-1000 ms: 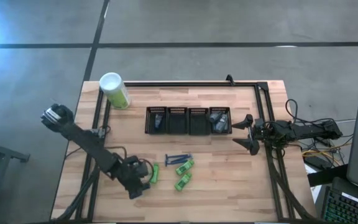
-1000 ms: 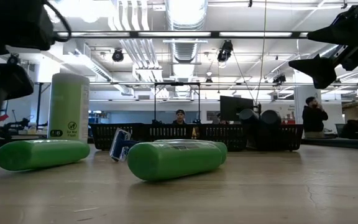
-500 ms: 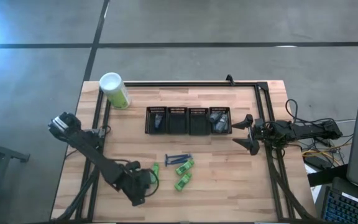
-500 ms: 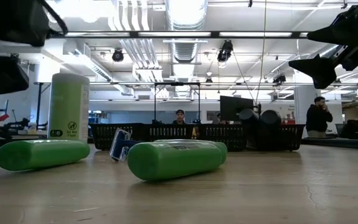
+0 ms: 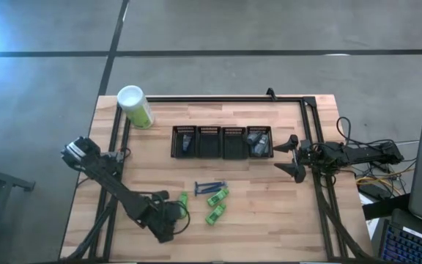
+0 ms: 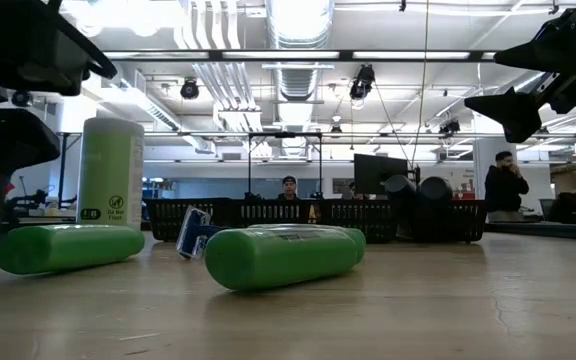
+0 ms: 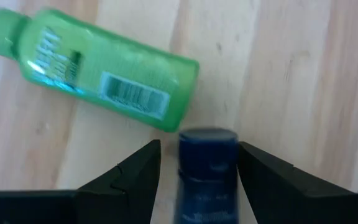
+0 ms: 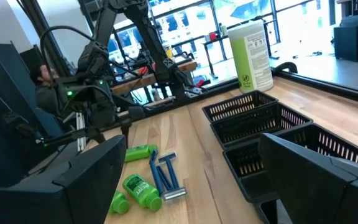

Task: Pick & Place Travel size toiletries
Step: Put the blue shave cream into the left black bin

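My left gripper is open and low over the table's near left part. Its fingers stand on either side of a dark navy tube lying on the wood. I see a gap on one side and cannot tell whether the other finger touches. In the high view the gripper hides that tube. Just beyond it lies a bright green tube. Two more green tubes and the blue razors lie to the right. My right gripper is open and hangs in the air past the right end of the bins.
A row of black mesh bins stands mid-table, with grey items in the outer ones. The tall pale-green canister stands at the far left corner. A black frame rail runs along the right side. People stand in the room beyond.
My left arm has swung lower, and its gripper has crept a little toward the near edge and to the right, still open around the navy tube. The tubes, the razors and my right arm have stayed where they were.
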